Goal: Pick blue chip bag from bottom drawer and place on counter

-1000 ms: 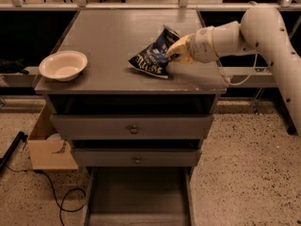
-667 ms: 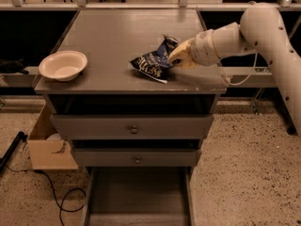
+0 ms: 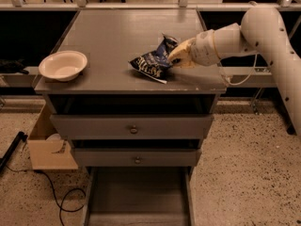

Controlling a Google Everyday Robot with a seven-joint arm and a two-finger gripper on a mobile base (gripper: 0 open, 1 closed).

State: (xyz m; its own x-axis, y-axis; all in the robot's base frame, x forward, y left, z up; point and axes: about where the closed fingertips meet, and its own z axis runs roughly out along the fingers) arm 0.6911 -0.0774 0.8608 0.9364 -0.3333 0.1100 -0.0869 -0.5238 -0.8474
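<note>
On the broad flat grey counter [image 3: 117, 36], the crinkled dark blue foil chip bag [image 3: 153, 62] rests. The cream two-finger gripper [image 3: 178, 56] pinches its right corner. Retreating without releasing could drag it off the front edge.

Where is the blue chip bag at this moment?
In the camera view, the blue chip bag lies on the counter, right of centre, with the white bowl to its left. The gripper is at its right end.

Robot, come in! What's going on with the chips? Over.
Gripper against the blue chip bag, over the counter. Bag lying on the counter. Bottom drawer open. White bowl across the counter, not in the way.
</note>
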